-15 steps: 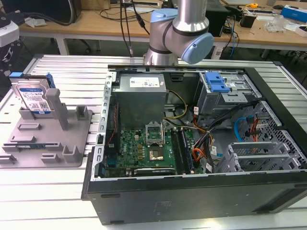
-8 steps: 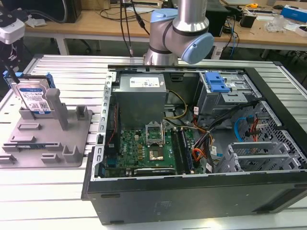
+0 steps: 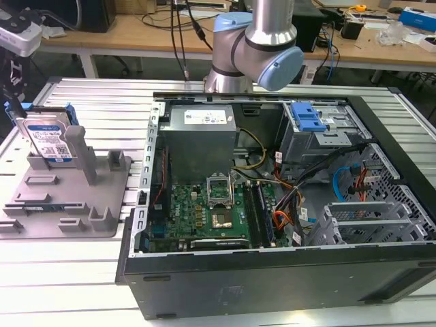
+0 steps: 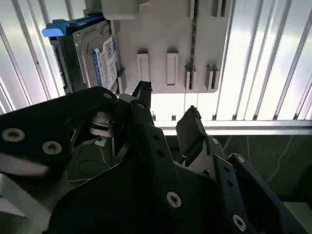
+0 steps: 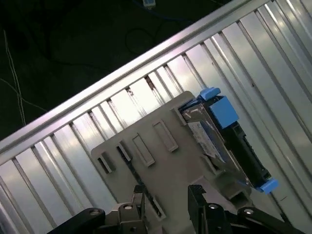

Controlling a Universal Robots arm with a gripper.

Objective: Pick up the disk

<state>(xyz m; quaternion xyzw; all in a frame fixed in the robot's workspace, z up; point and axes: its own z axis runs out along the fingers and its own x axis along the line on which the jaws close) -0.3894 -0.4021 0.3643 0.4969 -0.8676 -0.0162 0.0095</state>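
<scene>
disk [image 3: 48, 139] on edge in grey fixture plate [image 3: 102, 201], 9 o'clock of computer case [image 3: 272, 286], exterior view | gripper [image 4: 167, 105]: jaws apart, empty, near plate, not touching disk

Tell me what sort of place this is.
Probably a robotics or electronics lab: an opened computer case with its motherboard bare sits on a slatted aluminium table, the disk stands in a grey fixture plate beside it, and cluttered wooden workbenches run behind.
</scene>
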